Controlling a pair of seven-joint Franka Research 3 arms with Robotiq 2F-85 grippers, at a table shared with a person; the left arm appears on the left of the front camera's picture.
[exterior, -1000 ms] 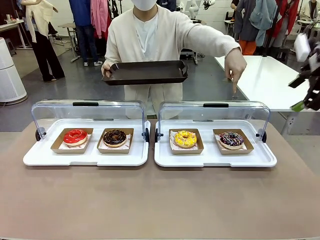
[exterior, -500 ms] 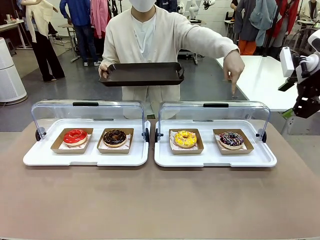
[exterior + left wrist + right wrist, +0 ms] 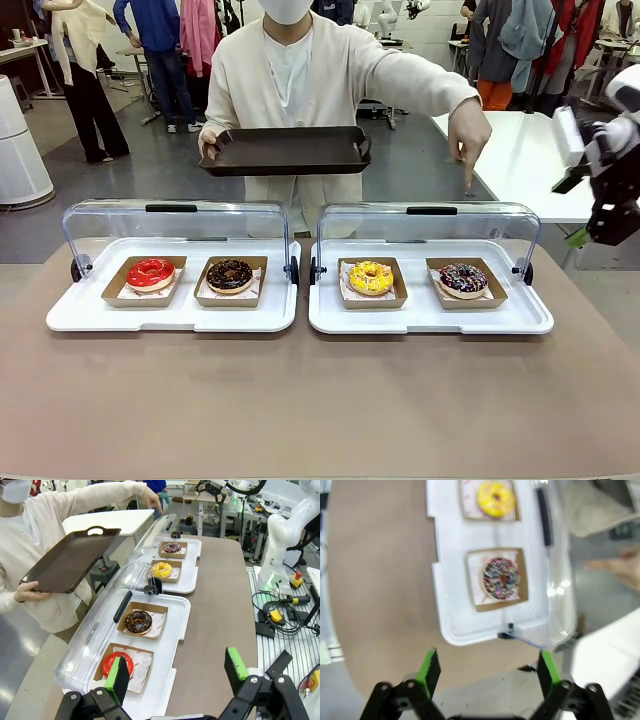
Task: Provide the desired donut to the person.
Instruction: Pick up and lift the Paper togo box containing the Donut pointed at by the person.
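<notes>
**Hands open & empty; person points down at sprinkled end of R tray**

Robot's left hand (image 3: 177, 672) (black, green pads): jaws spread wide, gripping nothing. It hangs above the left end of the brown desk (image 3: 320, 400), its cam looking along the row of donuts. Robot's right hand (image 3: 488, 669): also spread wide, nothing in it, raised off the desk's right side. Its cam (blurred) looks down on the outer end of the right tray.

Mid-desk, side by side w/ a narrow gap: left white plastic display tray (image 3: 170, 320) & right white plastic display tray (image 3: 430, 325). Each has one of the clear domed lids (image 3: 175, 225) swung up & back on the far side. Four donuts, each in its own shallow brown card boat (image 3: 115, 292).
- Left tray: red-glazed ring donut (image 3: 151, 272) outer, chocolate-topped ring donut (image 3: 230, 274) inner.
- Right tray: yellow-iced ring donut (image 3: 371, 277) inner, dark ring donut w/ coloured sprinkles (image 3: 463, 278) outer, nearest the right hand.

Far side: person (image 3: 300, 70) in cream cardigan & white top, standing behind the gap. Person's holding hand (image 3: 210, 140) grips a dark rectangular serving tray (image 3: 287, 150), held about level at waist height. Other arm is stretched out. Person's pointing hand (image 3: 470, 125) has index finger straight down, above the right lid's far side, roughly in line w/ the sprinkled donut.

Beyond: white desk (image 3: 520, 150) at right, bystanders farther back.
</notes>
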